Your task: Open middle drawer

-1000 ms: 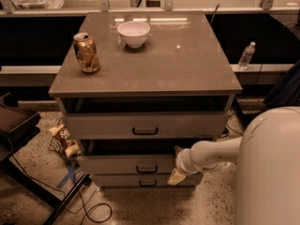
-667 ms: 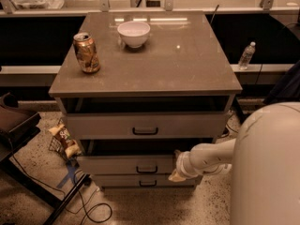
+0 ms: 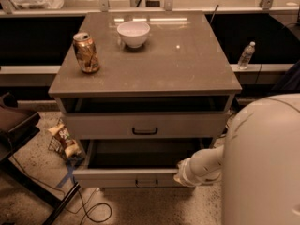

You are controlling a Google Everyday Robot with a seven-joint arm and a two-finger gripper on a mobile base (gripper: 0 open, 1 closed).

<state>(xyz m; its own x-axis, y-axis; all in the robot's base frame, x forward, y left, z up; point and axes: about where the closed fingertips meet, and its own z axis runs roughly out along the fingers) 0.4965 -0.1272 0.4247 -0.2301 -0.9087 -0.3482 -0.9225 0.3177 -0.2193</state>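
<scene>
The middle drawer (image 3: 117, 177) is a pale-grey flat front with a small black bar handle (image 3: 146, 182). It stands pulled well out of the cabinet, with its dark inside (image 3: 140, 153) open to view. It hides the bottom drawer. The top drawer (image 3: 187, 124) above it sits slightly out. My gripper (image 3: 181, 176) is at the right end of the middle drawer's front, at the tip of my pale arm (image 3: 204, 165), which reaches in from the right.
On the cabinet top (image 3: 187, 69) stand a drink can (image 3: 86, 52) and a white bowl (image 3: 133, 33). A snack bag (image 3: 63, 139) lies left of the drawers, beside a dark chair (image 3: 14, 125) and floor cables (image 3: 93, 210). A water bottle (image 3: 245, 55) stands on the right ledge. My body (image 3: 262, 163) fills the lower right.
The middle drawer has slid out toward me, and its front now covers the bottom drawer. My arm has drawn back with it. The can and bowl have not moved.
</scene>
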